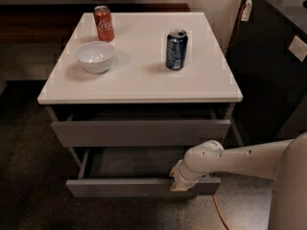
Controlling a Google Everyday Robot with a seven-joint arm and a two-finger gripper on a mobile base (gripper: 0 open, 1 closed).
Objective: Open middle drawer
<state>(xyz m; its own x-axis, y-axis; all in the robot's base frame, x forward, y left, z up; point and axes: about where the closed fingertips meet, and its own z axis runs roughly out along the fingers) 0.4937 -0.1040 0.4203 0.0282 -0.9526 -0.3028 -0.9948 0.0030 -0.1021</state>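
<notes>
Pincer (181, 185) meets the top rim of the plain grey handleless middle drawer (124, 187) — likely its only purchase — spread, not pinching.

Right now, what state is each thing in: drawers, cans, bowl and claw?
Middle drawer: pulled well out.
Upper drawer: slightly ajar.
Red can: upright.
Blue can: upright.
Bowl: upright, looks empty.
Claw: at the middle drawer's front, right end.

White end effector (180, 182) at grey middle drawer (120, 187) — red can (103, 23), blue can (176, 49).
</notes>
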